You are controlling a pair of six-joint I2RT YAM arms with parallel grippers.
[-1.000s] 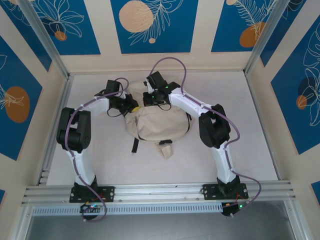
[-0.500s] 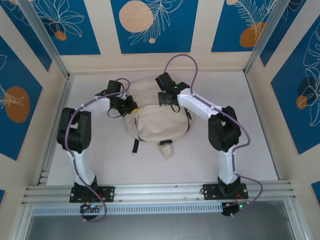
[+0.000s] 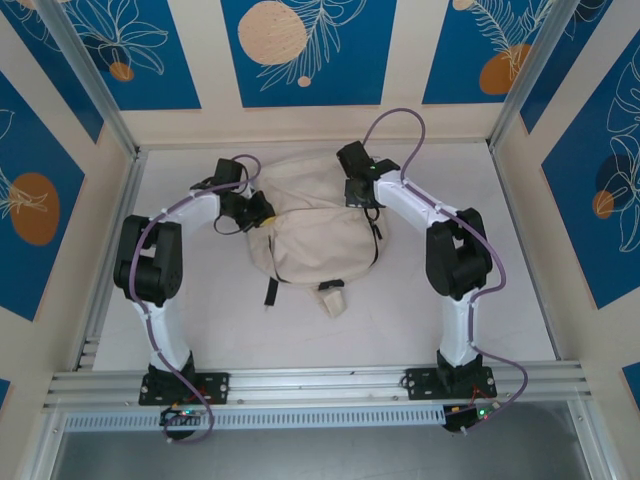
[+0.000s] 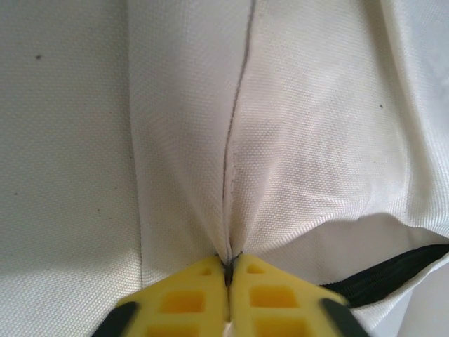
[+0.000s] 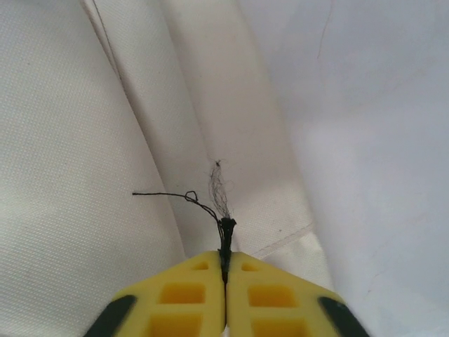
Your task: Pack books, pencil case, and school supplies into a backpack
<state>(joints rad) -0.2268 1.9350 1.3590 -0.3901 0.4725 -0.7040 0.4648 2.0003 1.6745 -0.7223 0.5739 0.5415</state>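
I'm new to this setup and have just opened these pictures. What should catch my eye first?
A cream backpack lies in the middle of the white table, with both arms bent in toward its far half, one from each side. Close up, the left gripper pinches a fold of its fabric. The right gripper is shut on a frayed black thread at a fabric edge.

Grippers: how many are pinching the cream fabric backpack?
2. The left yellow-fingered gripper pinches a left-side fold of the cream-white fabric backpack; the right yellow-fingered gripper pinches frayed black thread at its far-right edge.
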